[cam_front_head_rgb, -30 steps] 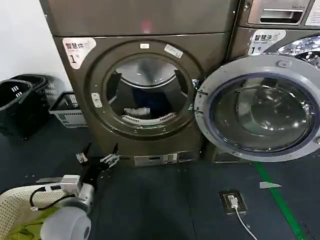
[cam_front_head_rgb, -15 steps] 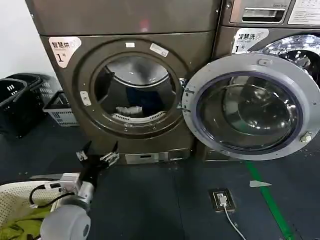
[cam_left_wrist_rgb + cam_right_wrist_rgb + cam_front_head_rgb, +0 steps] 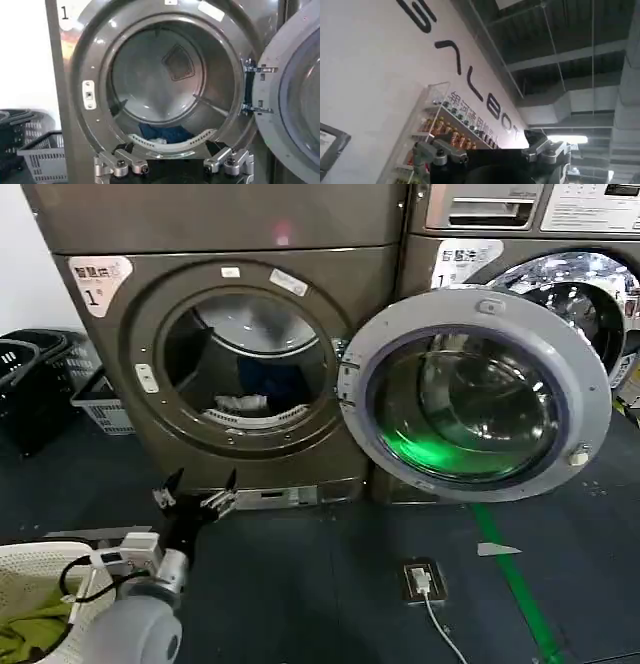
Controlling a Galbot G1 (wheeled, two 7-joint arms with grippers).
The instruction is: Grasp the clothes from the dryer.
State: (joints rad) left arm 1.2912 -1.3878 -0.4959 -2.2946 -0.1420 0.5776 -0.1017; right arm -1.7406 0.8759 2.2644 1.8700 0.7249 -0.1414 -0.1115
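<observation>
Clothes (image 3: 243, 401), a small white fabric piece beside a dark navy garment, lie low in the drum of the big bronze-grey metal dryer (image 3: 330, 444), whose round porthole faces the robot. The left gripper (image 3: 196, 494) hovers before the dryer, fingers spread wide and empty. The right gripper (image 3: 492, 151) points up toward a wall and ceiling, fingers likewise apart.

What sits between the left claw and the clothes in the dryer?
In the head view, the dryer's lower front panel and porthole rim stand between the open left claw and the clothes; nothing blocks the open mouth.

white and navy clothes (image 3: 245, 401) low inside open bronze-grey dryer (image 3: 130, 444)
</observation>
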